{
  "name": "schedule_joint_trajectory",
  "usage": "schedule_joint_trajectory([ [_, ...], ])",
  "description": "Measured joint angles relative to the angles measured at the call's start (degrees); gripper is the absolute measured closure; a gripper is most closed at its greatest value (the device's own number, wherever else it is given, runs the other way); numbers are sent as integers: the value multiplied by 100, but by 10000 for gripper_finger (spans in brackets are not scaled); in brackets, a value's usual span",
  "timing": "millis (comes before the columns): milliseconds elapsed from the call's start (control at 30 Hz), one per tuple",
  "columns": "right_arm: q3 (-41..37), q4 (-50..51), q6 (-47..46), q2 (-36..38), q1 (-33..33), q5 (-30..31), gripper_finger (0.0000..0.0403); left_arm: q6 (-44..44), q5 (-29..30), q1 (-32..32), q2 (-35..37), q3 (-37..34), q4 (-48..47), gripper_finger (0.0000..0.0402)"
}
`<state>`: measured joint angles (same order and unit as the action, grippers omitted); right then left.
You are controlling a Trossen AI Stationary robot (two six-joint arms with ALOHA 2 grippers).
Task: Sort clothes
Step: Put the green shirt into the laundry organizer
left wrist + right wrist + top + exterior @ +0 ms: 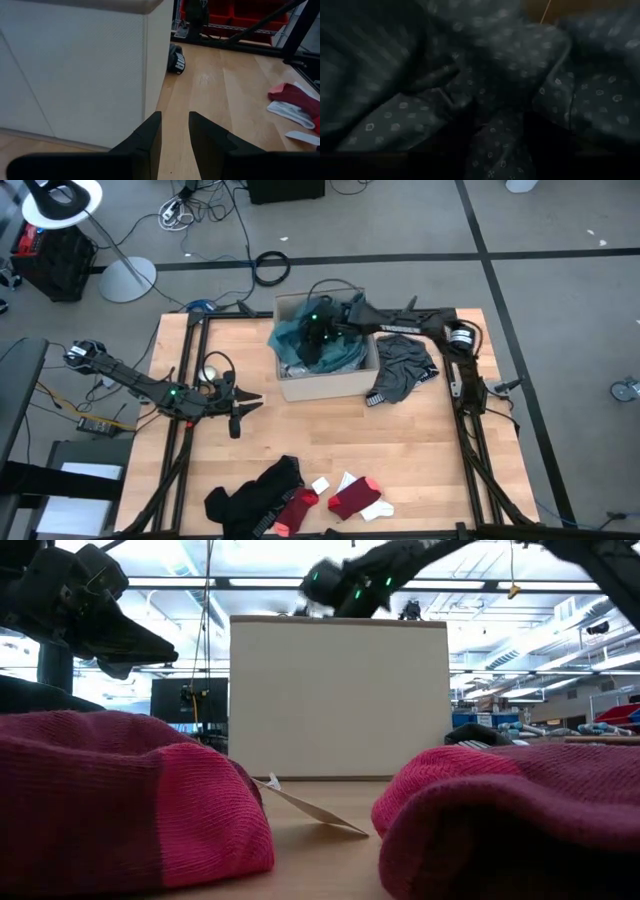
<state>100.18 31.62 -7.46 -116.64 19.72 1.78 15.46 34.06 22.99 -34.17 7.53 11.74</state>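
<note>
On wood table (420, 440), socks (352, 497) & box (325, 385), grey floor w/ cables

From above I see a grey floor (560, 300) crossed by dark seams, with loose cables (270, 268) coiled beside the wooden desk (400, 460). A white lamp base (127, 279) stands off the far left corner. At desk level, bright ceiling strip lights (520, 585) run overhead, and red storage bins (240, 12) line a shelf.
</note>
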Motion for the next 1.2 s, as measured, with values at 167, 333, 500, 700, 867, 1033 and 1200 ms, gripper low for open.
schedule_joint_trajectory([
  [167,2,-45,-45,730,-60,8,216,2,0,1,2,0,9,298],
  [333,9,-356,85,1190,-209,204,216,2,0,0,2,0,55,298],
  [500,14,-1206,452,1039,-356,313,216,2,0,-1,2,0,70,298],
  [700,11,-1893,515,346,-392,408,223,22,-2,-1,0,2,64,298],
  [867,9,-1708,453,-185,-264,592,228,20,-2,1,2,2,24,298],
  [1033,9,-1111,317,-430,-159,437,229,17,-2,0,1,4,-27,298],
  [1200,15,-507,313,-351,-102,417,231,15,-2,1,0,4,-12,298],
])
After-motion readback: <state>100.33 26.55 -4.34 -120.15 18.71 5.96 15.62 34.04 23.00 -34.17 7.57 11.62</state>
